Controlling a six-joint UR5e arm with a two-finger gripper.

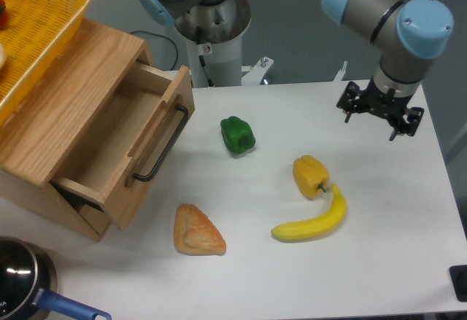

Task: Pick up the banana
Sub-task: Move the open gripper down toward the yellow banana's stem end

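We see banana (312, 223) flat on tabletop (394, 262), touching yellow pepper (309, 176); tool (380, 120) well above it, fingers apart, holding nothing

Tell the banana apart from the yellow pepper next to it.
The banana is long, curved and smooth; the yellow pepper is short, blocky and lobed. The banana lies lengthwise nearer the table's front edge; the pepper sits just behind its raised stem end. Both are yellow, and the gripper touches neither.
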